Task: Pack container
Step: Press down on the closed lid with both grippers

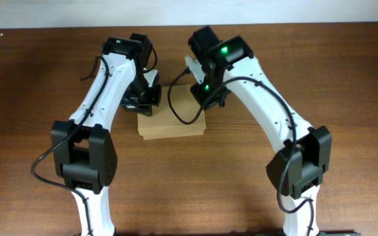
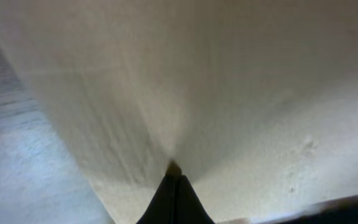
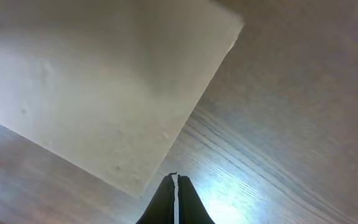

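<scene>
both clenched, empty: left gripper (image 2: 174, 168) against the container (image 1: 172, 128), right gripper (image 3: 174, 178) just off its corner; container nearer the table's (image 1: 346, 98) far edge.

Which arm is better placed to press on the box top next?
Left, probably: the left gripper, shut, sits over the container, whose cardboard fills its view. The right gripper, also shut, points at the table just off the container's edge.
</scene>
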### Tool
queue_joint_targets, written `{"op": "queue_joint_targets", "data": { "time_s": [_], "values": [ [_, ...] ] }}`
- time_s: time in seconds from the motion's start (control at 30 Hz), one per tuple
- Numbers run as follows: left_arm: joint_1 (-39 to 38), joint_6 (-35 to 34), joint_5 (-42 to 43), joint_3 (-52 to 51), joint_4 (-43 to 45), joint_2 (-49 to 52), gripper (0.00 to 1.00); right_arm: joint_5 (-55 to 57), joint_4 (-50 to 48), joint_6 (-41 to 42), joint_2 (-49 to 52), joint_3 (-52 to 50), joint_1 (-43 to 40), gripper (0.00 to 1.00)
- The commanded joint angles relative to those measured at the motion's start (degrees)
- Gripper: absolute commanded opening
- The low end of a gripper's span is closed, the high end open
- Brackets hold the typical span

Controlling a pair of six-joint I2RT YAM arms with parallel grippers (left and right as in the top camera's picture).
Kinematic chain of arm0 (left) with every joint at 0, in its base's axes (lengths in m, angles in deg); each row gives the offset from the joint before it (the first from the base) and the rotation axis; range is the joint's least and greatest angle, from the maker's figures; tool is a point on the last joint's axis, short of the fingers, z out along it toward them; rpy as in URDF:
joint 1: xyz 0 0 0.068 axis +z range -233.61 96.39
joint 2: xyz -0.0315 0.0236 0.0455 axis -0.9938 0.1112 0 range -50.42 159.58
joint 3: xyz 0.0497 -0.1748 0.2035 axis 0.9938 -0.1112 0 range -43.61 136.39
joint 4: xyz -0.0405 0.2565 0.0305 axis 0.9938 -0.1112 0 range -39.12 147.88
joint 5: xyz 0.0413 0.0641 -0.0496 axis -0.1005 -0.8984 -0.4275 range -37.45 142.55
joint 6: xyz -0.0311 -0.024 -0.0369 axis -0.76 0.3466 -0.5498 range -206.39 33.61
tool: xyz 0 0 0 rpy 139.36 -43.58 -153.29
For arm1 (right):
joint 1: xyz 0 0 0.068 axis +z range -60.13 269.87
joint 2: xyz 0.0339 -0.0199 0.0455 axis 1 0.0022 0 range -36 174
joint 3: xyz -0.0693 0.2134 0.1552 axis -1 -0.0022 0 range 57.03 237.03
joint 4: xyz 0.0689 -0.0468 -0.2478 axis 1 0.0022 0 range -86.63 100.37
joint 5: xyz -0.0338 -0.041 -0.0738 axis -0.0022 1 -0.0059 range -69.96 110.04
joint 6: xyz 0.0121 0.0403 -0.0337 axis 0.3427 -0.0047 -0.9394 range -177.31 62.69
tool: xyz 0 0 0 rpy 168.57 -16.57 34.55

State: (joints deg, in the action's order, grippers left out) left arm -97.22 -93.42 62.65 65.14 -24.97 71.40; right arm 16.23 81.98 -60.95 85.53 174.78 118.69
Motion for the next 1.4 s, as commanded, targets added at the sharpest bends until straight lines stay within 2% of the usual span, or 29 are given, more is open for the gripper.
{"op": "queue_joint_targets", "data": {
  "time_s": [0.0,0.23,0.9,1.37],
  "values": [
    [0.0,0.9,0.8,-4.3,2.3,-0.5,0.02,-1.9,-2.1,0.1,-1.8,-5.4,0.5,0.04],
    [0.0,0.9,0.8,-9.2,6.0,-0.5,0.01,-1.9,-5.6,0.0,-1.8,-10.5,0.5,0.04],
    [0.0,0.2,0.8,-9.1,7.5,-0.5,0.02,-1.9,-2.3,-0.4,-2.9,0.0,3.1,0.04],
    [0.0,0.2,0.8,-9.1,7.5,-0.5,0.02,-2.0,-9.0,0.7,-1.1,-11.9,3.0,0.04]
  ]
}}
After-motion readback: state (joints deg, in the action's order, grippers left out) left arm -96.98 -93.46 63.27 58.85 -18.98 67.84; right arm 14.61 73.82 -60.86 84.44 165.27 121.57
